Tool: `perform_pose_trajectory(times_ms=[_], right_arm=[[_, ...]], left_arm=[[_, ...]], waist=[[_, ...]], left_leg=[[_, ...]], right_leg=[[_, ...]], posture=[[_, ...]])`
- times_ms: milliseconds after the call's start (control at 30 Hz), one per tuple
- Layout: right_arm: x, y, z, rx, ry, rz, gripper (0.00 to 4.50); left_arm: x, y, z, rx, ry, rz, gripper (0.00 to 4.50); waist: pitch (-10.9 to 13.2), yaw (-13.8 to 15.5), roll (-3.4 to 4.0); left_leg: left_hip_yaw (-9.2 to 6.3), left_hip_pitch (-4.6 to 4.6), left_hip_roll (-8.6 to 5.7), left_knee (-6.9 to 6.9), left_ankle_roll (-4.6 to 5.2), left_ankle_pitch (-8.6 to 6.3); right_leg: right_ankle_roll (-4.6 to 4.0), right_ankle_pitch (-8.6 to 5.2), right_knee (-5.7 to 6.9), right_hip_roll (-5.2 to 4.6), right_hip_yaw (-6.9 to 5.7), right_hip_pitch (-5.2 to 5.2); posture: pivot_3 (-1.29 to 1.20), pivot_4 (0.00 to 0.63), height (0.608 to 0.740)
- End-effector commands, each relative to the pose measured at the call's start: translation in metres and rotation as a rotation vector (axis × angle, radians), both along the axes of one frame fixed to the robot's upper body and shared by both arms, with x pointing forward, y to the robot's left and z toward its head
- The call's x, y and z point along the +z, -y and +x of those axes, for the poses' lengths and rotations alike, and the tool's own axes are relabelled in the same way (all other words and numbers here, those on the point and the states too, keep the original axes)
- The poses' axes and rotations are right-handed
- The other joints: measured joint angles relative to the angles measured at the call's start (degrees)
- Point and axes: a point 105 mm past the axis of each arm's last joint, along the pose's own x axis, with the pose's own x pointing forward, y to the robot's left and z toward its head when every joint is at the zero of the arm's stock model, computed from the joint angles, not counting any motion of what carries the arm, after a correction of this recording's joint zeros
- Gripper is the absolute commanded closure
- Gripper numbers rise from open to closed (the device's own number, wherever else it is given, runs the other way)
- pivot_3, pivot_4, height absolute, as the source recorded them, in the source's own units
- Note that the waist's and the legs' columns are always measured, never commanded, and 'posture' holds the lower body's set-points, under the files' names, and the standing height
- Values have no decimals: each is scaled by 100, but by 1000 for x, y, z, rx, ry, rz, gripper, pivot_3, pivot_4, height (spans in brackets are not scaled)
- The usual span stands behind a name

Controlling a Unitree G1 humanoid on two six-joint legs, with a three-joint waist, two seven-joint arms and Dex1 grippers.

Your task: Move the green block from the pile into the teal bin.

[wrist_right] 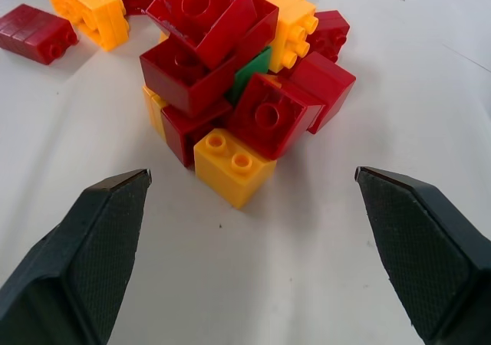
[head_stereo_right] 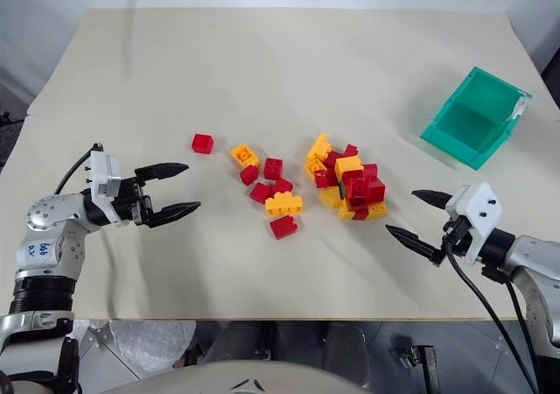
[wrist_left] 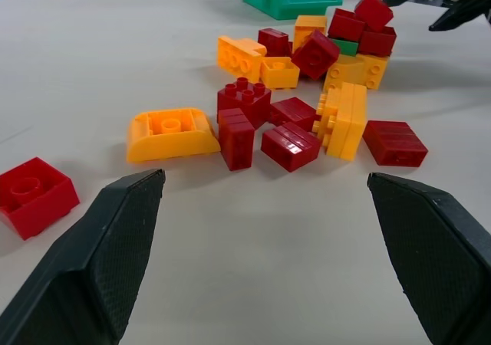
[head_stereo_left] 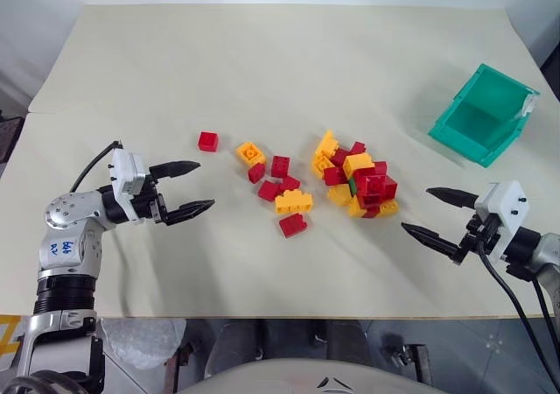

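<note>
Task not yet begun: the green block sits wedged under red bricks in the pile on the worktop. Left gripper and right gripper fingers spread, empty; teal bin stands well apart.

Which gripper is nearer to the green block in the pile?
Right. The right gripper hovers open just beside the pile, where the green block sits wedged among red bricks. The left gripper is across the scattered bricks, farther away.
</note>
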Motion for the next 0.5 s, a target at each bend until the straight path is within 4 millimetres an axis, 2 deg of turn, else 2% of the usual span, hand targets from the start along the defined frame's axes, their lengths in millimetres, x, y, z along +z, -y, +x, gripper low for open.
perform_pose_trajectory(times_ms=[33,267,467,500], right_arm=[[19,-4,0,15,62,-7,25],[23,-7,5,-49,86,-3,25],[30,-26,-8,-83,96,-16,25],[30,-34,-12,-81,87,-15,199]], left_arm=[[7,-2,0,-30,35,28,0],[16,5,7,-10,42,9,0],[12,10,10,-30,18,24,0],[12,12,10,-51,18,18,0]], waist=[[0,3,0],[0,0,0],[-1,13,-1],[-1,12,-1]], left_leg=[[0,0,0,1,0,0],[1,0,-1,2,0,0],[1,0,-2,5,1,1],[1,-1,-2,5,1,1]], right_leg=[[0,0,1,0,0,0],[0,0,3,0,2,0],[1,0,6,1,3,0],[1,1,6,1,4,0]], posture=[[0,150,740],[0,150,740],[0,150,740],[0,150,740]])
